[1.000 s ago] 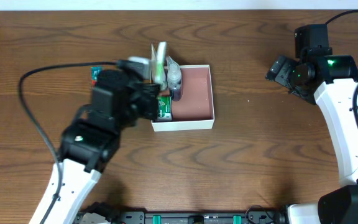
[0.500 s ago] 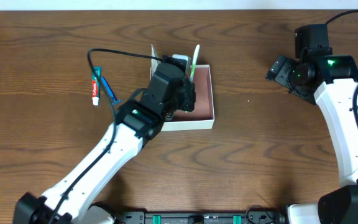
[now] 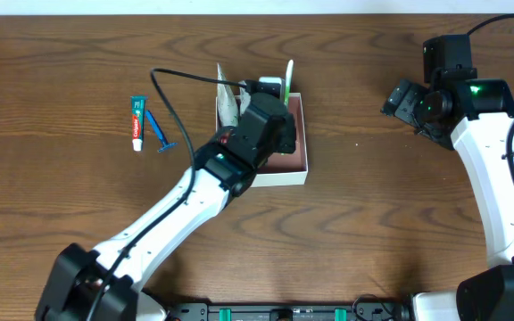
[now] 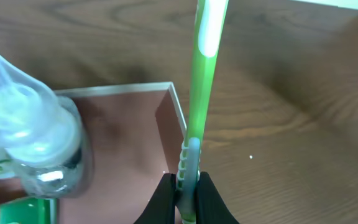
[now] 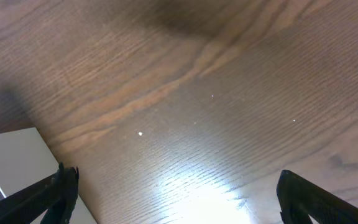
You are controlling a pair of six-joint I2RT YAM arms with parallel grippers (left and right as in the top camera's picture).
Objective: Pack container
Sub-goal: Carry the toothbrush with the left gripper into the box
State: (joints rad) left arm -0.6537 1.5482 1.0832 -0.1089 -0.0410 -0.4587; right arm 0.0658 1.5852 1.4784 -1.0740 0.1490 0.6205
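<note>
Now, table (image 3: 373, 232): bearing everything.
Container (image 3: 275, 177): sitting mid-table.
Right gripper (image 5: 176, 193): hanging with fingers spread wide, gripping nothing, well apart from the container.
Left gripper (image 4: 185, 186): pinching a toothbrush (image 4: 197, 112) over the container's corner.
Bottle (image 4: 36, 137): sitting inside the container.
Toothpaste (image 3: 136, 122): lying apart on the table.

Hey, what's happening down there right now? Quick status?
Left gripper shut on green toothbrush, over far edge of container. Right gripper open, empty, parked aside. Bottle already inside; toothpaste out on table.
</note>
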